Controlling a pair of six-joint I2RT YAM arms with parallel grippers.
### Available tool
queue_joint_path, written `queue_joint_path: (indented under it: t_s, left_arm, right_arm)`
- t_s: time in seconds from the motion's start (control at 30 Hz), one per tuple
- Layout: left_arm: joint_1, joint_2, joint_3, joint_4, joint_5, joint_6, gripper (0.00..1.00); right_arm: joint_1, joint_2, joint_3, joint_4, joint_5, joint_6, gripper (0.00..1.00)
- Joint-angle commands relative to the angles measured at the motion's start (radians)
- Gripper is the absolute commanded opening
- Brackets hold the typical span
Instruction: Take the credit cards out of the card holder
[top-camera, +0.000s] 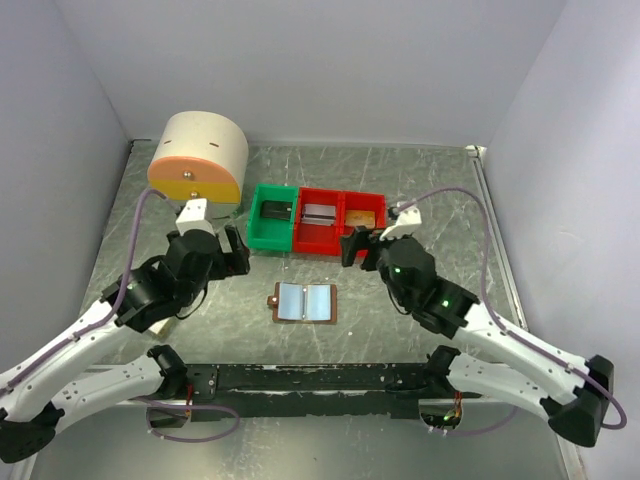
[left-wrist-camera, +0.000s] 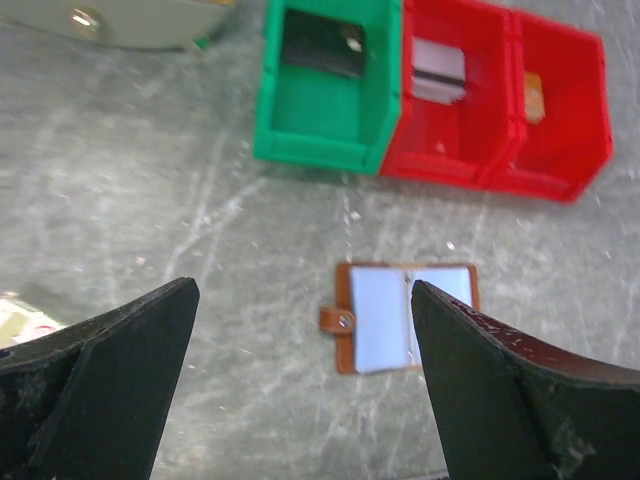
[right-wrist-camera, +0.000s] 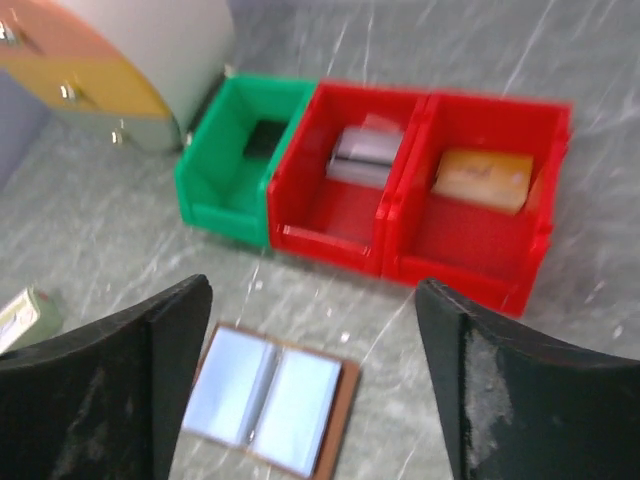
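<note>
Card holder (top-camera: 303, 301): lying open on table (top-camera: 430, 180). Left gripper (left-wrist-camera: 302, 288), right gripper (right-wrist-camera: 312, 285): fingers standing apart, gripping nothing.

Top external: fixed, high behind the arm bases, looking down over the whole table (top-camera: 420, 180).
Left wrist: low, sighting through the left gripper (left-wrist-camera: 302, 288); card holder (left-wrist-camera: 380, 320) just ahead, bins (left-wrist-camera: 330, 150) beyond.
Right wrist: through the right gripper (right-wrist-camera: 312, 283), nearer the bins.
All three views share the holder and bins.
</note>
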Motion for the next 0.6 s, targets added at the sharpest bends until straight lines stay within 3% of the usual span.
queue_joint_path:
  t_s: [0.0,0.13,0.3,0.4,0.57]
  left_arm:
    - [-0.003,-0.015,0.073,-0.121,-0.260,0.063,1.00]
    - [0.002,-0.029,0.084,-0.137,-0.383,0.114,1.00]
    - [0.033,-0.036,0.125,-0.161,-0.374,0.116,1.00]
    - [0.035,-0.005,0.159,-0.212,-0.330,0.071,1.00]
    - [0.034,0.017,0.229,-0.330,-0.330,-0.023,1.00]
  right_arm:
    - [-0.004,-0.111,-0.047,0.157,0.179,-0.211,0.89]
    - [-0.040,-0.157,-0.027,0.111,0.278,-0.253,1.00]
    - [-0.309,-0.080,0.082,-0.081,0.006,-0.195,1.00]
    - [-0.330,-0.042,0.149,-0.146,-0.108,-0.187,1.00]
    - [-0.329,-0.050,0.209,-0.202,-0.124,-0.147,1.00]
